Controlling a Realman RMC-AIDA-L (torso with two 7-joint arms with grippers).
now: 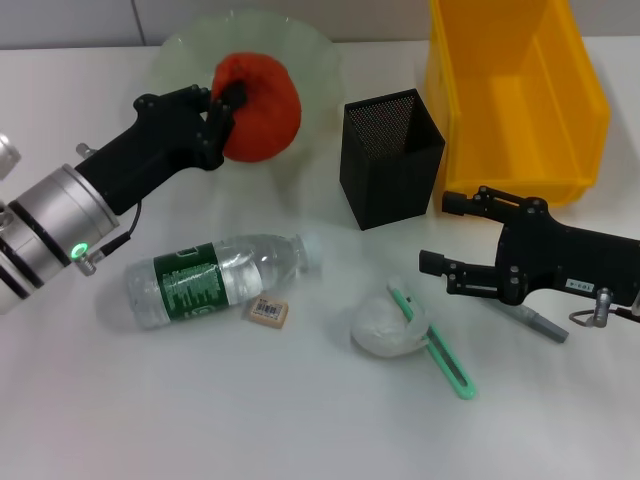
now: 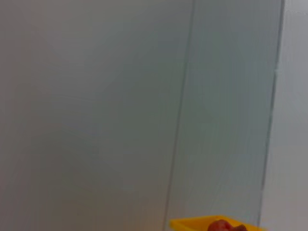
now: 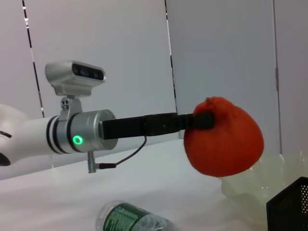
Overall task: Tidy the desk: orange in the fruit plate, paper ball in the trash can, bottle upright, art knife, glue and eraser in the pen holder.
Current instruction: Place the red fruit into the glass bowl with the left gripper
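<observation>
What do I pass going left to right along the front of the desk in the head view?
Bottle lying on its side → eraser → paper ball → green art knife → right pincer, open and empty. The left pincer sits farther back, holding the orange over the fruit plate.

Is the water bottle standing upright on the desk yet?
No, in the head view the bottle lies on its side on the desk, next to the eraser.
</observation>
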